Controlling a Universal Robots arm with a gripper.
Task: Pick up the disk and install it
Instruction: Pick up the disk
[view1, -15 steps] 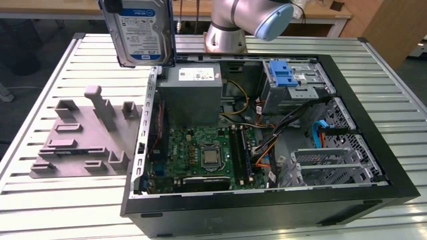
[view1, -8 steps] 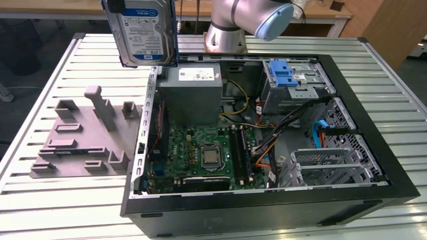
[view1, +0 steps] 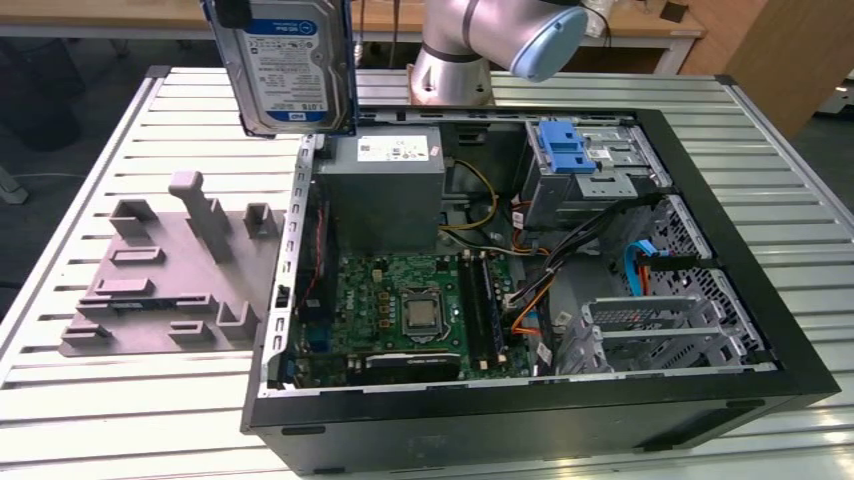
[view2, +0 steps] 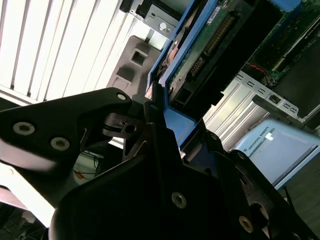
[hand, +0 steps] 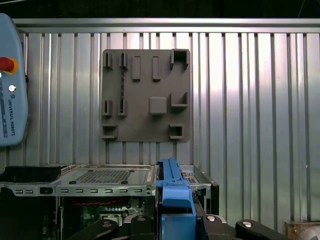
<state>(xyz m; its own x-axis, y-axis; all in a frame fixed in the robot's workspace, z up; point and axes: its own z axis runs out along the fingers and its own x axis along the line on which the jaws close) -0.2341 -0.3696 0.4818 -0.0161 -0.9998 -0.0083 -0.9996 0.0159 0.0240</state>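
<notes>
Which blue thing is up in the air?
The blue frame around the disk, held up by the gripper. The blue latch and blue cable sit down inside the case.

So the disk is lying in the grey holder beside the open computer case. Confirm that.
Wrong in one point. The disk is not lying in the grey holder: the exterior view shows it upright in the air, and the second wrist view shows the gripper clamped on it. The holder does sit beside the open computer case.
</notes>
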